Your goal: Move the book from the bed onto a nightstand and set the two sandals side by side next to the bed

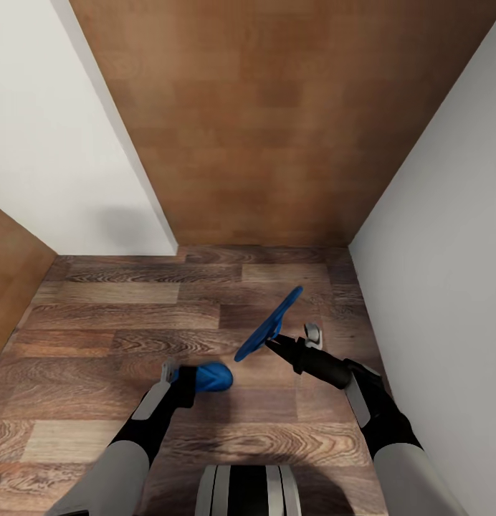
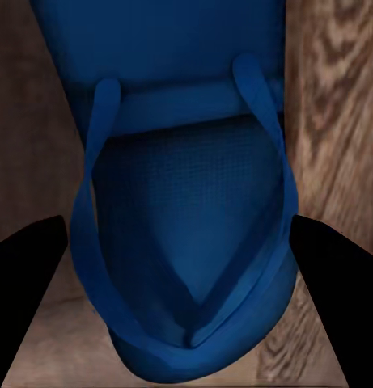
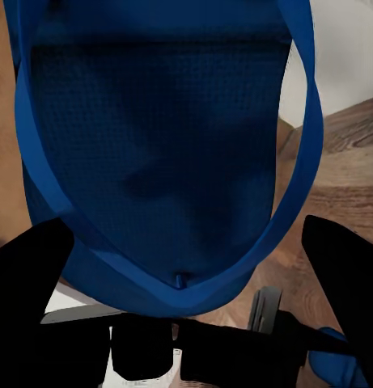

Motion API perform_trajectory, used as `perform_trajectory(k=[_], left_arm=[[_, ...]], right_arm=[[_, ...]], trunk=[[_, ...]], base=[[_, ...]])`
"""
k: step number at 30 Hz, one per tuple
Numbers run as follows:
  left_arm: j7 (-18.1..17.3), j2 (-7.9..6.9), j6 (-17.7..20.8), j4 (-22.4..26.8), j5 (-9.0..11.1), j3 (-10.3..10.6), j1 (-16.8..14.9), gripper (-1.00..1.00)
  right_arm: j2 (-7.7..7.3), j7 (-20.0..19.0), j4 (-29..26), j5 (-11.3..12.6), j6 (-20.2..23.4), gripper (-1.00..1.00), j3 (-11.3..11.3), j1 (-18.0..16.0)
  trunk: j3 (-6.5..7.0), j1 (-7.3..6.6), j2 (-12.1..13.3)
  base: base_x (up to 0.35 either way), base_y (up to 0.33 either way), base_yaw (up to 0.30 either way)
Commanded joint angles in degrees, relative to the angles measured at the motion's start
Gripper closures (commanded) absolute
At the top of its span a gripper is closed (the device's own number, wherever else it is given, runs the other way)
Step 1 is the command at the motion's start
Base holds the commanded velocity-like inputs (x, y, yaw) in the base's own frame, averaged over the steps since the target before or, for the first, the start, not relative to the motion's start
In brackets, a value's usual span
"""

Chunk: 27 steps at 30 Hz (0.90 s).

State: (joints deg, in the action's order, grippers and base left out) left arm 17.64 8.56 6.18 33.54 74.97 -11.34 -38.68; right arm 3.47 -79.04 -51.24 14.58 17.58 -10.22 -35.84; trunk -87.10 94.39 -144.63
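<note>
Blue sandals (image 1: 268,325) (image 1: 213,377) sit clamped in both arms' fingers above wood floor (image 1: 133,315) hemmed by white walls (image 1: 434,236).

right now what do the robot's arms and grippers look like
Both arms have pale grey upper shells that turn black toward the wrist, each with a light grey panel near the gripper. The left gripper and right gripper are black, with dark wedge-shaped fingers in the wrist views. No cables or markings are visible.

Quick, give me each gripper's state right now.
Left gripper: shut on a blue sandal.
Right gripper: shut on the other blue sandal, held up off the floor.
</note>
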Motion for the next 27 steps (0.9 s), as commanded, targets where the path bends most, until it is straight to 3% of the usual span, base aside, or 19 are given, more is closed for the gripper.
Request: perform_trajectory(k=[1,9,19,22,27], left_arm=[[0.3,0.07,0.3,0.2,0.2,-0.4,0.0,1.0],[0.4,-0.07,0.3,0.6,0.2,-0.3,0.0,1.0],[0.7,-1.34,0.9,1.2,-0.1,0.3,0.0,1.0],[0.8,-1.48,2.4,1.3,-2.2,2.3,0.0,1.0],[0.9,-2.23,3.7,1.3,-4.4,3.9,-0.1,1.0]], right_arm=[[0.05,-0.2,0.0,0.0,0.6,1.0,-0.2,0.0],[0.03,-0.2,0.0,0.0,0.6,1.0,-0.2,0.0],[-0.12,-0.2,0.6,0.0,0.7,1.0,-0.4,0.0],[-0.23,-0.2,0.9,0.0,0.7,1.0,-0.4,0.0],[-0.38,-0.2,1.9,0.0,0.7,1.0,-0.6,0.0]], trunk=[[0.19,-0.03,0.0],[1.96,-0.24,0.1],[4.18,-0.5,0.2],[4.84,-0.57,0.3],[5.95,-0.7,0.4]], base=[[0.0,0.0,0.0],[0.0,0.0,0.0],[0.0,0.0,0.0],[0.0,0.0,0.0],[0.0,0.0,0.0]])
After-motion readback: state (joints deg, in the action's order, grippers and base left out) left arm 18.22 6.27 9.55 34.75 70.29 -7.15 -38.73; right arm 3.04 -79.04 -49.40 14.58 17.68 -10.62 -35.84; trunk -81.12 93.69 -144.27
